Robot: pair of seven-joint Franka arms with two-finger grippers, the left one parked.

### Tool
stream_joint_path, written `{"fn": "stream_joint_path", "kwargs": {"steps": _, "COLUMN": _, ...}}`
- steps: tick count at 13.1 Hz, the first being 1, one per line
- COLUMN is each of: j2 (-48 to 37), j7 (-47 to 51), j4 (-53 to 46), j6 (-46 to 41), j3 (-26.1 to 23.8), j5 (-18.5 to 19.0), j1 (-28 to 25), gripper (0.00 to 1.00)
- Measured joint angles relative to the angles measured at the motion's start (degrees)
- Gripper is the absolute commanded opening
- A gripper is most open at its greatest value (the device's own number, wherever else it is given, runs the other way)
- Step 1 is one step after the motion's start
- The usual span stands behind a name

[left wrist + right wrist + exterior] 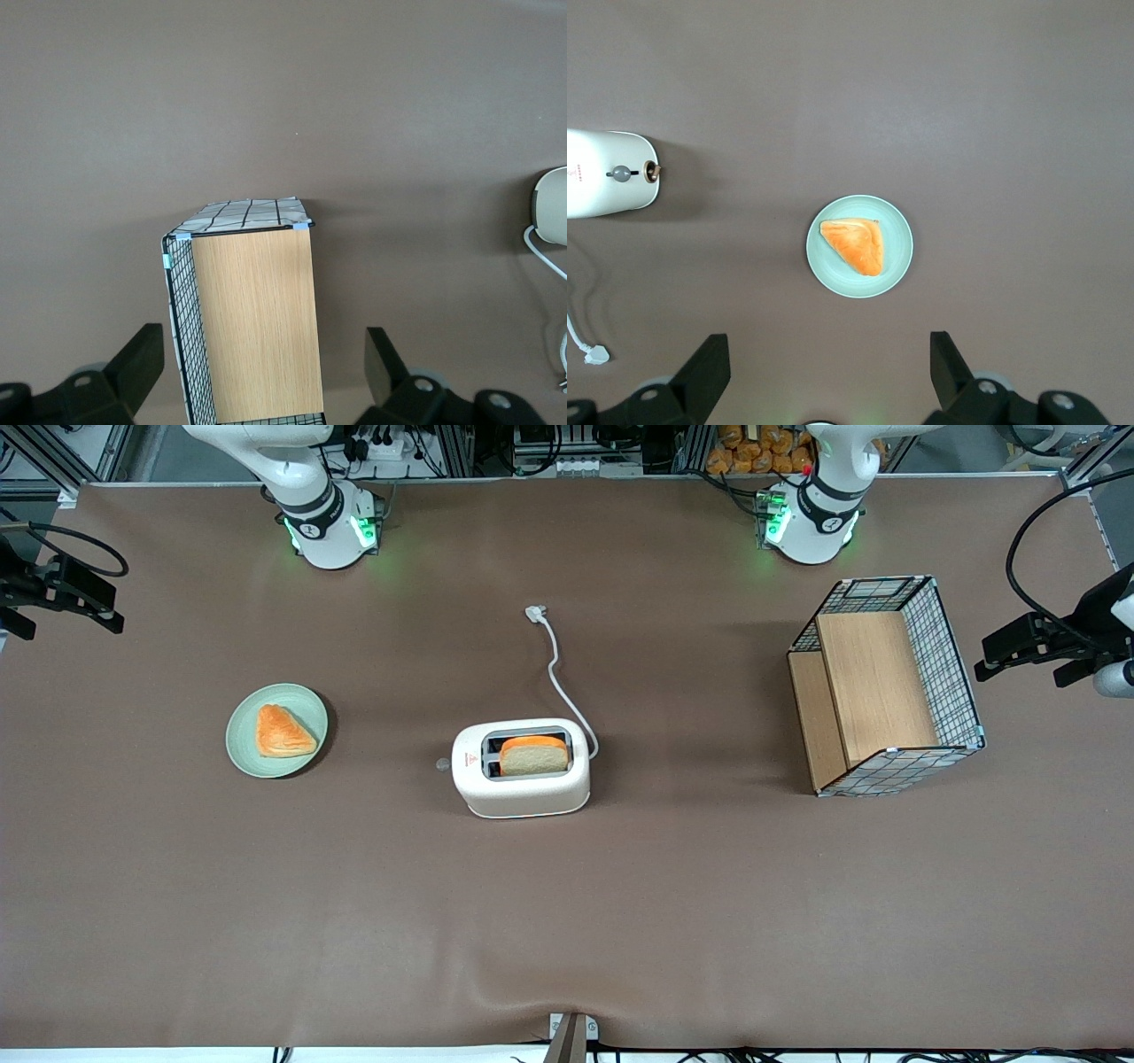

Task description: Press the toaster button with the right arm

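The cream-white toaster (521, 779) stands in the middle of the table with a bread slice (533, 755) in one slot. Its small grey button (442, 763) sticks out from the short end that faces the working arm's end of the table. In the right wrist view the toaster (602, 190) and the button (622, 173) also show. My right gripper (60, 602) hangs high over the working arm's end of the table, well away from the toaster. In the right wrist view the gripper (826, 345) is open and empty, above the table beside a green plate.
A green plate (251, 755) with an orange pastry (282, 732) lies between my gripper and the toaster. The toaster's white cord (556, 664) runs toward the arm bases. A wire basket with wooden panels (886, 686) stands toward the parked arm's end.
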State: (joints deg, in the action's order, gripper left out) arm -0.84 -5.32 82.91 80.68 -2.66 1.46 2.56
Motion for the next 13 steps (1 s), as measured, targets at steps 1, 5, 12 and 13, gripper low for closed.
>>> {"fn": "stream_joint_path", "kwargs": {"steps": 1, "j2": 0.0, "j7": 0.0, "j4": 0.0, "j6": 0.0, "j3": 0.0, "j5": 0.0, "j1": 0.0, "gripper": 1.00}}
{"fn": "stream_joint_path", "kwargs": {"steps": 5, "j2": 0.1, "j7": 0.0, "j4": 0.0, "j6": 0.0, "j3": 0.0, "j5": 0.0, "j1": 0.0, "gripper": 1.00}}
{"fn": "stream_joint_path", "kwargs": {"steps": 12, "j2": 0.3, "j7": 2.2, "j4": 0.0, "j6": -0.1, "j3": 0.0, "j5": -0.2, "j1": 0.0, "gripper": 1.00}}
{"fn": "stream_joint_path", "kwargs": {"steps": 13, "j2": 0.3, "j7": 2.6, "j4": 0.0, "j6": -0.1, "j3": 0.0, "j5": -0.2, "j1": 0.0, "gripper": 1.00}}
